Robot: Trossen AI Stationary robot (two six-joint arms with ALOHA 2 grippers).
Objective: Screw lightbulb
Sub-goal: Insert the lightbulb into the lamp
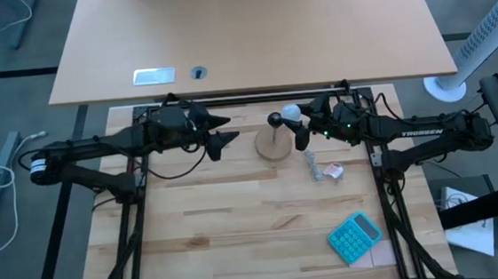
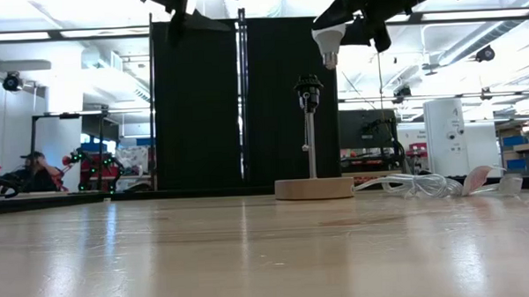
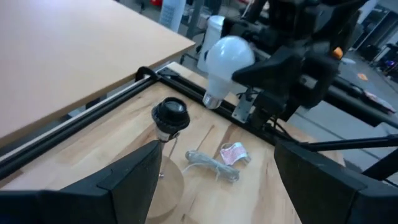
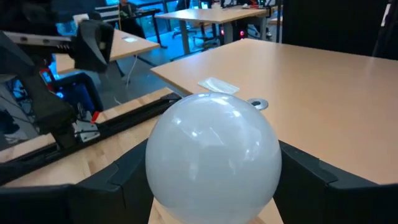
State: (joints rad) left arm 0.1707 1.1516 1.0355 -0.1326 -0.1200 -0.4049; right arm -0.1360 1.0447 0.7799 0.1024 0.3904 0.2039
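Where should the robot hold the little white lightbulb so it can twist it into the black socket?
Probably by its round glass end, coming from the side, much as the right gripper holds the lightbulb now. The bulb narrows to a screw neck that must stay bare and point down toward the socket, which opens upward on its stem. The left gripper waits open beside the wooden base.

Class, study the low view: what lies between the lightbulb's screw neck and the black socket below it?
Nothing: in the low view, open air separates the lightbulb, held by the right gripper, from the socket.
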